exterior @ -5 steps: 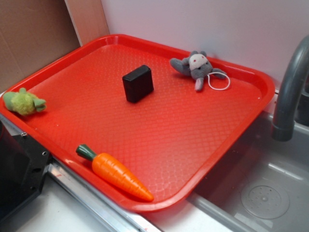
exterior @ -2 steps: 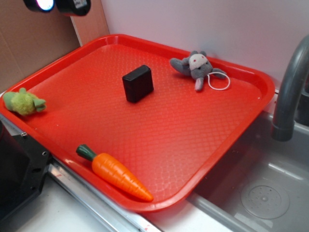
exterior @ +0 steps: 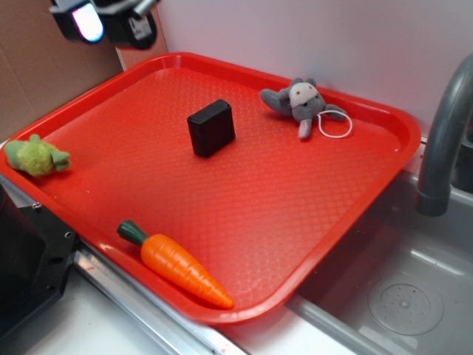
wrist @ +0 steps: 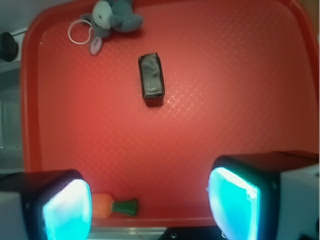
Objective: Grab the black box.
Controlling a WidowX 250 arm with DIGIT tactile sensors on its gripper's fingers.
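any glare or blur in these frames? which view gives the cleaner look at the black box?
Wrist view: the pincer fingers glow cyan and look soft, out of focus; the black box shows a grey sheen on top yet is unobstructed. Exterior view: even, soft light, the box crisp and matte on the red tray; the pincer is cropped at the top edge, its lit face blown out.

The pincer sits in the upper left of the exterior frame, only its tip showing. In the wrist view its 2 glowing cyan fingers stand wide apart at the bottom corners, gripping nothing.
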